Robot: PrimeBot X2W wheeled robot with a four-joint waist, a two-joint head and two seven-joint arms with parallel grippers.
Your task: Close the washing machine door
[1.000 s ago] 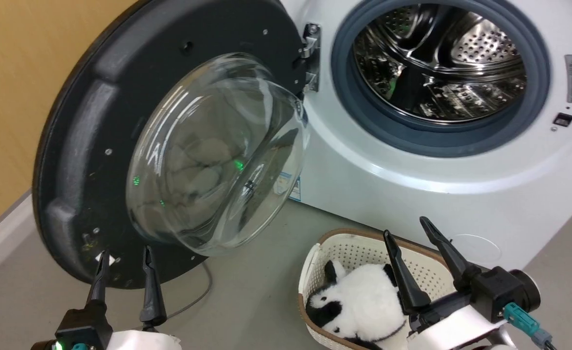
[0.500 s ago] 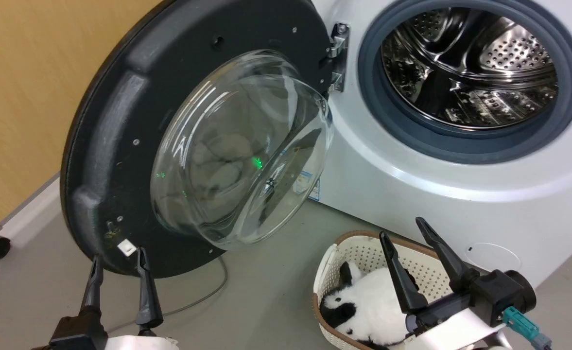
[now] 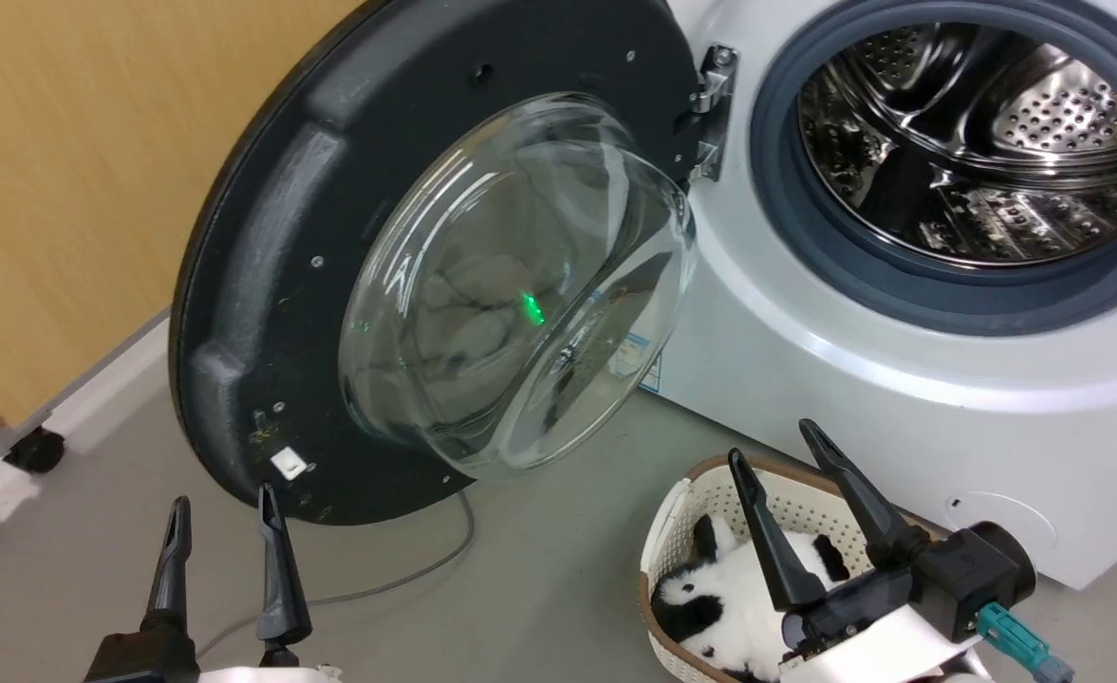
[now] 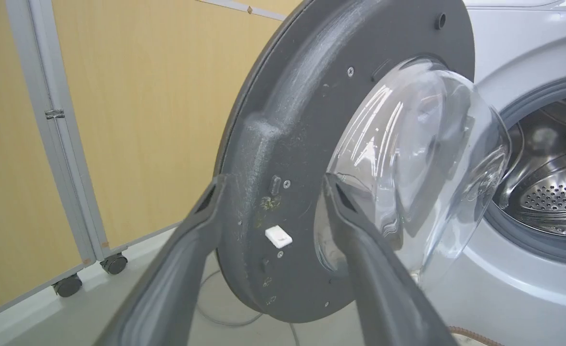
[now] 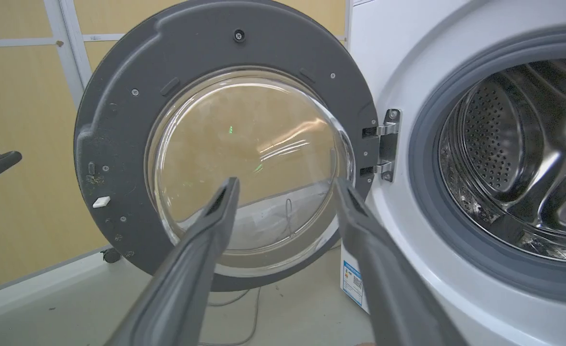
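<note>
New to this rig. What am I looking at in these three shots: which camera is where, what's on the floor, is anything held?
This is a wheeled robot with two arms, each ending in a two-finger gripper. The wide shot comes from its head camera, looking down. The left gripper is at lower left and the right gripper at lower right. The other two shots come from a camera on each wrist, looking along that arm's own dark fingers.

Ahead stands a white washing machine with its steel drum exposed. The washing machine door, black with a bulging glass bowl, hangs wide open on its hinge.

On the floor sit a cream basket holding a panda plush toy, and a grey cable.

Both grippers are open and hold nothing. Neither appears to touch the door.
</note>
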